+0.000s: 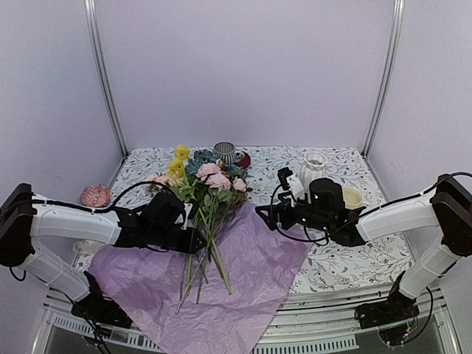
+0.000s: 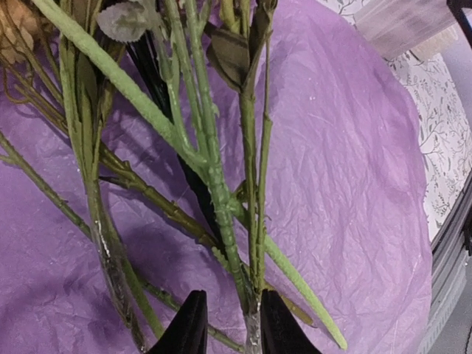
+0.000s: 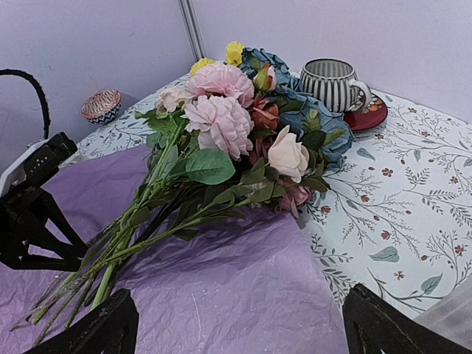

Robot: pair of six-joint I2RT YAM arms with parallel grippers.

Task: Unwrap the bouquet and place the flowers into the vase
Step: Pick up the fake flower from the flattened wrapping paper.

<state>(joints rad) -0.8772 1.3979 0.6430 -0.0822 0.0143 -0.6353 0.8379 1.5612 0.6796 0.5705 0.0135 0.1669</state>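
Here, the left gripper (image 2: 232, 296) stands narrowly parted astride stems of the flowers (image 1: 206, 193), which lie on the tissue paper (image 1: 251, 273), blooms toward 12 o'clock. At their 3 o'clock the right gripper (image 3: 243, 332) gapes wide; the vase (image 1: 313, 168) stands at its 1 o'clock.

Readable text: none | Labels, brands, numbers, signs: none were legible | Views checked: all three

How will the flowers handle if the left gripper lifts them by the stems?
Probably top-heavy: the flowers carry all their blooms at one end, so they would likely droop. The stems lie loose and splayed on the tissue paper, so some would likely stay behind. The left gripper brackets only one or two.
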